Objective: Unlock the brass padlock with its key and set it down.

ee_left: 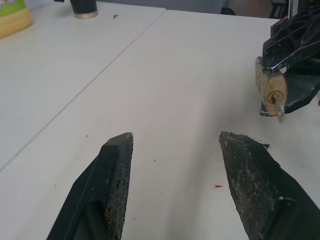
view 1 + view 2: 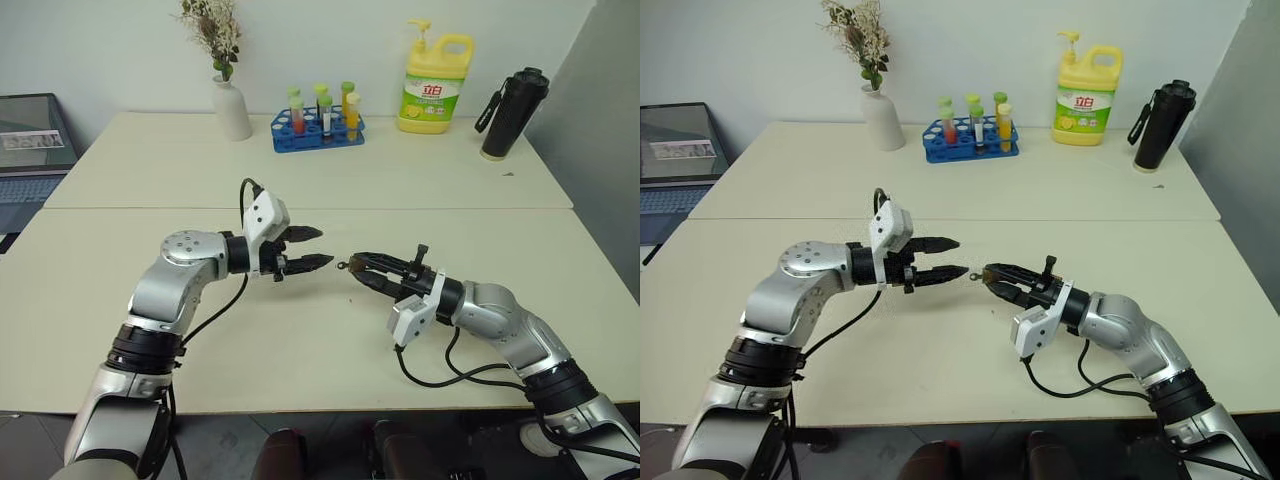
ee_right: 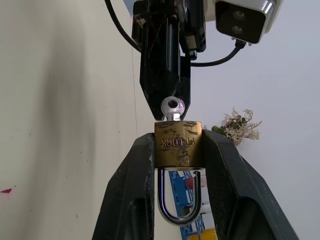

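My right gripper (image 3: pixel 177 160) pinched the padlock (image 3: pixel 178 144), key (image 3: pixel 172 107) in it, just beyond my spread, empty left gripper (image 2: pixel 308 249).

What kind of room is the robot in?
Probably a lab or office used for robot practice. There are plain pushed-together tables, a rack of test tubes, a laptop, and everyday test things like a soap jug.

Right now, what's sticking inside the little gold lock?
A small silver key sits in the keyhole of the brass padlock, which the right gripper squeezes. Only the key's round head shows; its blade is hidden inside the lock body.
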Available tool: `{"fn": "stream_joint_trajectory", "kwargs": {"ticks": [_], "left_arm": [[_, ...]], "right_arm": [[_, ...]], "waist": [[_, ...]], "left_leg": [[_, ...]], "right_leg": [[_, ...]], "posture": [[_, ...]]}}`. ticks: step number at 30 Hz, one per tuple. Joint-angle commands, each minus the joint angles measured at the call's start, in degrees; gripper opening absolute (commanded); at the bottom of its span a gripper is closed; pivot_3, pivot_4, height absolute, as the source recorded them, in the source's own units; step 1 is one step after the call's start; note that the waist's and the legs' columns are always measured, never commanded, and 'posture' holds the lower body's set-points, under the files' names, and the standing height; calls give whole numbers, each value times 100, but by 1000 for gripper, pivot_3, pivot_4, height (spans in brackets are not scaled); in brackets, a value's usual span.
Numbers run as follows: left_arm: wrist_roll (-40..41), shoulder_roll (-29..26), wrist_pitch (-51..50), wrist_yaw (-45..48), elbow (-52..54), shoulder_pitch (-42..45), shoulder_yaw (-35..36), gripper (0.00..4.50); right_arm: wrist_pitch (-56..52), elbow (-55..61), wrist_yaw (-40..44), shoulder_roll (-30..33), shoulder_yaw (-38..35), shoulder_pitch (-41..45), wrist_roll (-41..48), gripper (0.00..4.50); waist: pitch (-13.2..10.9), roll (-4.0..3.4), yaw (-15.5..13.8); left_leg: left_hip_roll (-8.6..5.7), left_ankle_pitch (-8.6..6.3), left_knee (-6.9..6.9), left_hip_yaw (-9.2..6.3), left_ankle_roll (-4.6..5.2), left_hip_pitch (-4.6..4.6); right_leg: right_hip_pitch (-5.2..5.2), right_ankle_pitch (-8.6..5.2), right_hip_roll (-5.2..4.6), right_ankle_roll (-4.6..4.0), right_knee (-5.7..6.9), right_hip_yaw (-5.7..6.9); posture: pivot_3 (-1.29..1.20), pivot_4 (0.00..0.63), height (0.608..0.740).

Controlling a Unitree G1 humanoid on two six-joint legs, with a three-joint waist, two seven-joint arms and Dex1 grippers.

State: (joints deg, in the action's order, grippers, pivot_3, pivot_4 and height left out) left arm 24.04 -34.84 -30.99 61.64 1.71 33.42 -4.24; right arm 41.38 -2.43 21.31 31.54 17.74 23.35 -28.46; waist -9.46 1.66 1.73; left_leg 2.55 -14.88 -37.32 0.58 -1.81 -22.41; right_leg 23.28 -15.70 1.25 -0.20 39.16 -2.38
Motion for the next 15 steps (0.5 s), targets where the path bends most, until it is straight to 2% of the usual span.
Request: {"fn": "stream_joint_trajectory", "kwargs": {"ticks": [1,9,15], "left_arm": [[863,-189,-1022,123,731,-66,302,2710],[1282,-68,-1742,-325,1076,-14,276,2710],[1023,-39,-1413,-380,1039,-28,115,2710]], "right_arm": [[119,196,-21,-6,-19,19,64,978],[168,121,-40,-44,-6,109,52,978],[171,104,-52,-57,-10,122,41,978]], "waist": [[0,0,2],[0,0,0],[0,0,1]], "left_leg": [[0,0,-1,-1,0,0],[1,-1,-58,-11,0,-8],[-6,0,-69,-7,0,6]], "right_leg": [[0,0,0,0,0,1],[0,-3,-2,3,43,4],[0,-16,0,26,75,-3]], "posture": [[0,150,740],[0,150,740],[0,150,740]]}}
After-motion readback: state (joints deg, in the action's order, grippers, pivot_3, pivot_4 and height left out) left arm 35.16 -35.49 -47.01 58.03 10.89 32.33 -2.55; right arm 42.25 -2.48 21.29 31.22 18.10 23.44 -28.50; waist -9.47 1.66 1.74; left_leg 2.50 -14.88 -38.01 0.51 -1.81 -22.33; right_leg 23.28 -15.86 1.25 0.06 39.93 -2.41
